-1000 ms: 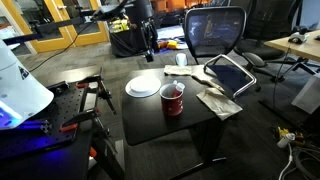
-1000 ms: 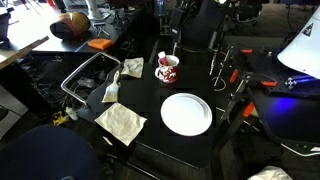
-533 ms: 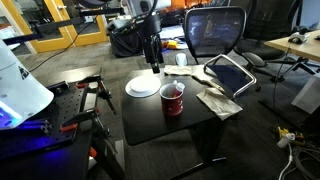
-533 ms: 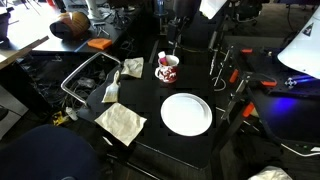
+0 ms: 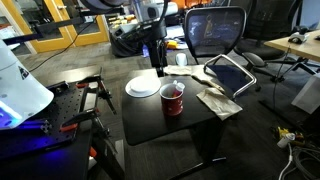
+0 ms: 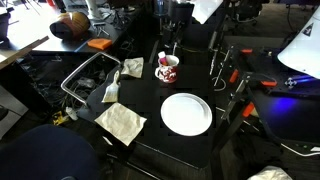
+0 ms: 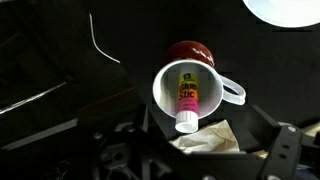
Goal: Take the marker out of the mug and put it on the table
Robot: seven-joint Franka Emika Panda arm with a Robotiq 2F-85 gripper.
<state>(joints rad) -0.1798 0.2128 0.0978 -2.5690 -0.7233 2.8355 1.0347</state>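
The red mug (image 5: 173,99) stands on the black table (image 5: 150,118), seen also in an exterior view (image 6: 167,68) on the table (image 6: 150,100). In the wrist view the mug (image 7: 190,50) shows its white inside, and the marker (image 7: 187,92) leans in it. It is a short stick with a yellow and pink label and a white cap on the rim. My gripper (image 5: 157,68) hangs in the air behind the mug (image 6: 172,44). Its dark fingers (image 7: 205,150) are spread wide and empty.
A white plate (image 5: 143,86) lies next to the mug (image 6: 186,113). Crumpled napkins (image 6: 120,122) and a paintbrush (image 5: 230,73) lie along one table edge. An office chair (image 5: 215,35) and clamp stands (image 6: 222,68) surround the table.
My arm has come down and moved closer to the mug from behind it. The mug, marker and plate have not moved.
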